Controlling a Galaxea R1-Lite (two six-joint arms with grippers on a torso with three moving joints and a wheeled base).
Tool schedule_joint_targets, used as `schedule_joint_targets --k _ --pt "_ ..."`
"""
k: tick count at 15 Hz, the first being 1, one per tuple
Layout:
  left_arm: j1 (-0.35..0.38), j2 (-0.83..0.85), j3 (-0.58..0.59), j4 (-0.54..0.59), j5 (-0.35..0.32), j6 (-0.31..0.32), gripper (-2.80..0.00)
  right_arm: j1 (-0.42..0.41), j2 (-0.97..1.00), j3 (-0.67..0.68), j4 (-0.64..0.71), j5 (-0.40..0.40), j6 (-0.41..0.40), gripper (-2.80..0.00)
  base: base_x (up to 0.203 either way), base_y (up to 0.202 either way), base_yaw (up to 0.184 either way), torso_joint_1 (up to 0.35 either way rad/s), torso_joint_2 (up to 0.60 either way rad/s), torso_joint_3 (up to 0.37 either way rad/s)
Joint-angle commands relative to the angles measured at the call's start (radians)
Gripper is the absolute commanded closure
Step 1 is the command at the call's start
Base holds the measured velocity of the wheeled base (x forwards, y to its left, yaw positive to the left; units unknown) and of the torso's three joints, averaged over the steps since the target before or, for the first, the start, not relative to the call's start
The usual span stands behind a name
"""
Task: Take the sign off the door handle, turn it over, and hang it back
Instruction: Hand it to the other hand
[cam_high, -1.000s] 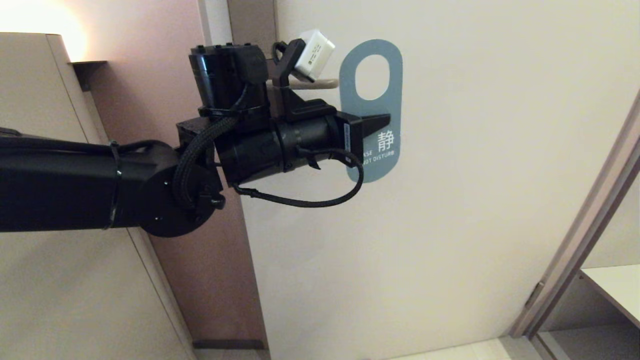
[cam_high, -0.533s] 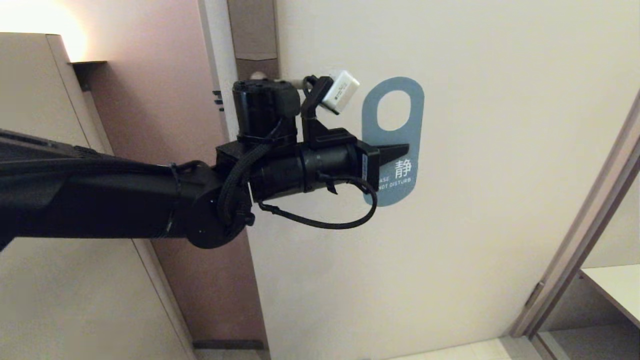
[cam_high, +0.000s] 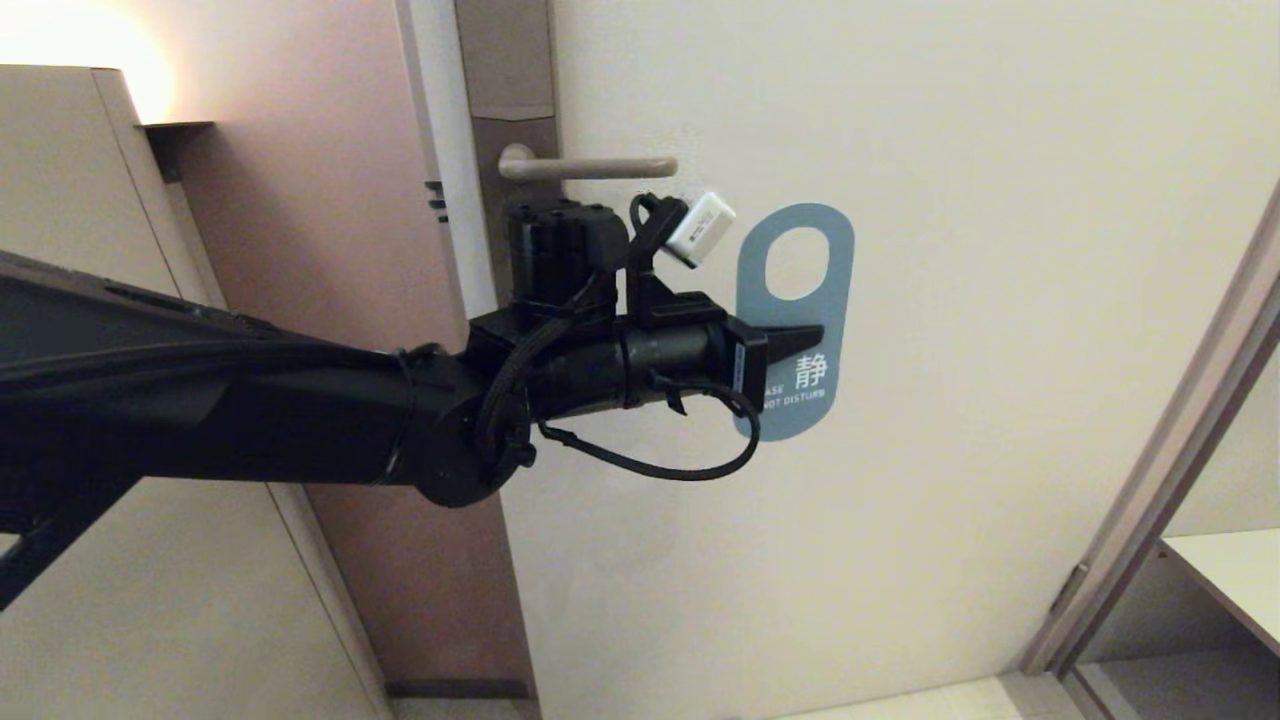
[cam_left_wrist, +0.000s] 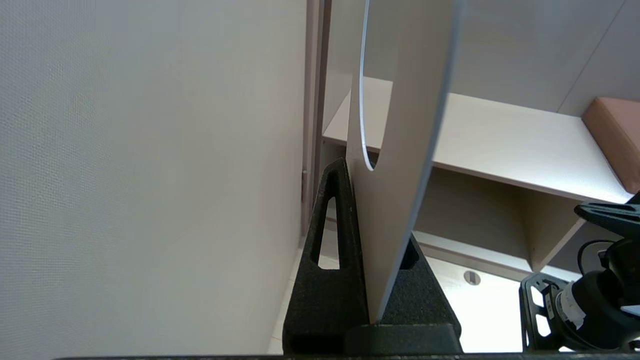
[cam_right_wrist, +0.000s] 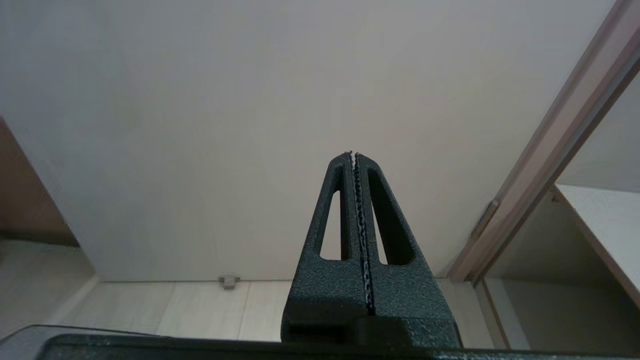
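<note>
The sign (cam_high: 838, 330) is off the door handle (cam_high: 590, 167) and hangs in the air below and to the right of the lever's tip, its blue "DO NOT DISTURB" side toward the head camera. My left gripper (cam_high: 805, 338) is shut on the sign's left edge, just under the oval hole. In the left wrist view the sign (cam_left_wrist: 400, 150) stands edge-on between the black fingers (cam_left_wrist: 330, 280), pale side showing. The handle is bare on its brown backplate (cam_high: 510, 110). My right gripper (cam_right_wrist: 354, 155) is shut and empty, low, pointing at the door.
The cream door (cam_high: 950, 300) fills the middle. A door frame (cam_high: 1150, 480) runs diagonally at the right, with a pale shelf (cam_high: 1230, 580) beyond it. A beige cabinet (cam_high: 80, 250) stands at the left. The right arm's black parts (cam_left_wrist: 575, 305) show low in the left wrist view.
My left gripper has carried the sign down and to the right, away from the lever. The handle, hidden behind the wrist before, now shows bare.
</note>
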Motion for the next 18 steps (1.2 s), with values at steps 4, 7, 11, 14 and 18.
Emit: schedule_joint_targets --k 4,7,11,14,18 --pt "0.0 0.027 -0.003 -0.048 -0.038 -0.053 0.0 0.005 0.199 -0.103 0.0 0.031 0.013 0.0 0.0 0.0 0.0 0.0 0.0 0.0" --pt "-0.002 0.039 -0.003 -0.098 -0.042 -0.073 0.0 0.027 0.42 -0.22 -0.003 0.056 0.022 0.0 0.0 0.0 0.0 0.0 0.0 0.0" --pt "-0.028 0.041 -0.003 -0.099 -0.044 -0.079 0.0 0.039 0.683 -0.389 -0.007 0.239 0.02 0.0 0.0 0.0 0.0 0.0 0.0 0.0" --pt "-0.038 0.057 -0.006 -0.099 -0.098 -0.079 0.0 0.041 0.825 -0.48 -0.01 0.379 0.018 0.0 0.0 0.0 0.0 0.0 0.0 0.0" --pt "-0.082 0.068 -0.028 -0.101 -0.11 -0.097 0.0 0.042 0.947 -0.523 -0.066 0.499 0.011 0.0 0.0 0.0 0.0 0.0 0.0 0.0"
